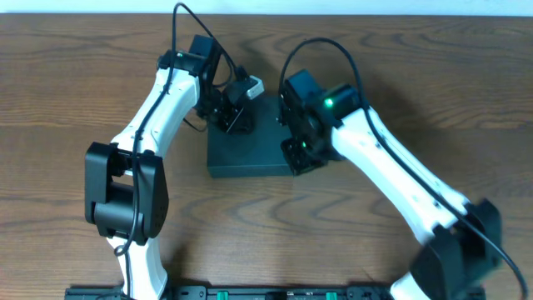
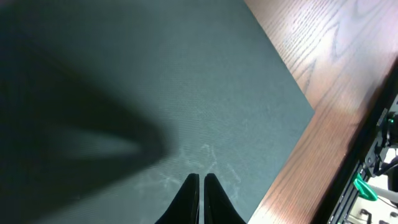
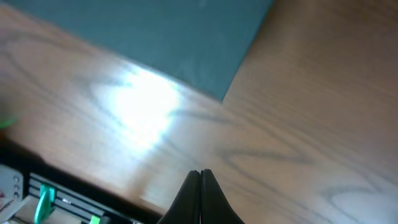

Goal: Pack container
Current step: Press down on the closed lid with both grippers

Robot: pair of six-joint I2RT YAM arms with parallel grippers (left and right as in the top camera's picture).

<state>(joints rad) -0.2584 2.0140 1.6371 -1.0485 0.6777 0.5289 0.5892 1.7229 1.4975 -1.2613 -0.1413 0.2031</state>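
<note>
Box place: the box (image 1: 250, 150) lies flat mid-counter (image 1: 67, 83), lid down, between your two arms.
Overhead only: the arms hide part of the outline here. The box reads near black, rectangular and shallow, with both arms bent in over it.
Claws from above: your left claw (image 1: 236, 117) is over the far left part of the box. Your right claw (image 1: 301, 157) is at its right edge, towards the near corner.
Left wrist only: the box (image 2: 186, 74) fills most of the view and reads dark teal. You see one square corner, with the counter (image 2: 336, 56) past it.
Box surface: matte, with a fine woven-looking grain. Pale scuffs (image 2: 186, 165) sit just ahead of the fingertips, and a soft dark shadow covers the left half.
Right wrist only: the box (image 3: 155, 37) is just a teal wedge at the top, one corner showing. The rest is counter (image 3: 298, 124) with a glare patch (image 3: 146, 106).
Left claw state: the left claw (image 2: 201, 186) is narrow, a thin slit between the tips, with nothing in it. It is over the lid; it does not touch it.
Right claw state: the right claw (image 3: 200, 183) has its tips pressed together and is empty. It is over bare wood, apart from the box corner.
Counter: brown wood, strong grain, glossy.
Rail: a black rail (image 1: 250, 293) runs along the near edge. The wrist views show the green clips on the rail (image 2: 367, 186) (image 3: 43, 202), blurred.
</note>
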